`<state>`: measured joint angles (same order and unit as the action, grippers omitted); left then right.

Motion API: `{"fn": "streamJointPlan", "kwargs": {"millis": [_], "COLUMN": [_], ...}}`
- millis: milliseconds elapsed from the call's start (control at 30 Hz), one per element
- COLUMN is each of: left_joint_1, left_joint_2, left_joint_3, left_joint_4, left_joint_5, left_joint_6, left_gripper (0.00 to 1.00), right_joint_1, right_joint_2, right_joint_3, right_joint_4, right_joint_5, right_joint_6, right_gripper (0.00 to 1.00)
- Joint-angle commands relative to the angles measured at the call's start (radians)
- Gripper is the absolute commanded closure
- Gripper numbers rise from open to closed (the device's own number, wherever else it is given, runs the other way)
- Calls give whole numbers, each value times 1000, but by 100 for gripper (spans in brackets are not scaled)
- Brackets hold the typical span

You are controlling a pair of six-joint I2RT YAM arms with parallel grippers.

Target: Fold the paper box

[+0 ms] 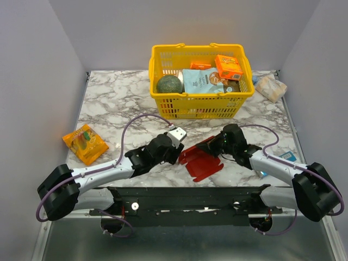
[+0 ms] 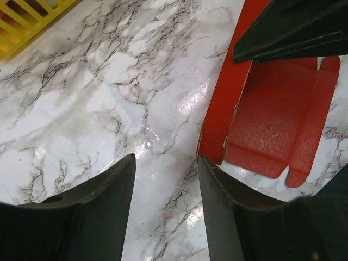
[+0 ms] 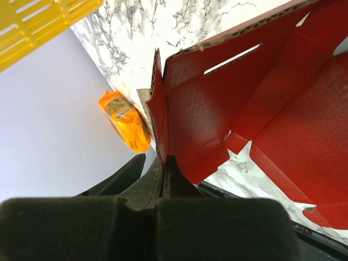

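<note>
The paper box (image 1: 202, 159) is a bright red die-cut sheet, partly lying on the marble table between my two arms. My right gripper (image 1: 222, 142) is shut on the sheet's far right edge and lifts that side. In the right wrist view the jaws pinch a raised red panel (image 3: 196, 114) at its edge. My left gripper (image 1: 175, 150) is open and empty just left of the sheet. In the left wrist view its fingers (image 2: 228, 212) stand apart over bare marble, with the red sheet (image 2: 272, 125) to their upper right.
A yellow basket (image 1: 197, 106) with groceries, including an orange printed carton (image 1: 228, 66), stands at the back. An orange snack packet (image 1: 84, 143) lies at the left, also in the right wrist view (image 3: 124, 120). A pale packet (image 1: 270, 87) lies at the back right.
</note>
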<state>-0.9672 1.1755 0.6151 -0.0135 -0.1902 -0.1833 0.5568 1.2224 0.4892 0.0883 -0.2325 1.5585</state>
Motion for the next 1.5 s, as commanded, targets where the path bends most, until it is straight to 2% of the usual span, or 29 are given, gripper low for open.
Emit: {"fn": "streamJointPlan", "kwargs": {"millis": [0, 600, 933, 1233, 1467], "left_joint_1": [4, 5, 5, 4, 4], "left_joint_2": [22, 85, 128, 130, 144], "left_joint_3": [25, 31, 14, -66, -65], "left_joint_4": [44, 118, 256, 420, 440], "left_joint_5": [54, 98, 98, 94, 123], "left_joint_6": [8, 73, 157, 263, 317], "left_gripper": [42, 42, 43, 43, 43], "right_joint_1": [-3, -3, -1, -3, -3], "right_joint_2": [20, 32, 43, 54, 77], "right_joint_3": [23, 25, 29, 31, 32], "right_joint_4": [-1, 8, 19, 31, 48], "right_joint_5": [-21, -28, -44, -60, -83], "right_joint_6": [-11, -9, -14, -14, -12], "right_gripper": [99, 100, 100, 99, 100]}}
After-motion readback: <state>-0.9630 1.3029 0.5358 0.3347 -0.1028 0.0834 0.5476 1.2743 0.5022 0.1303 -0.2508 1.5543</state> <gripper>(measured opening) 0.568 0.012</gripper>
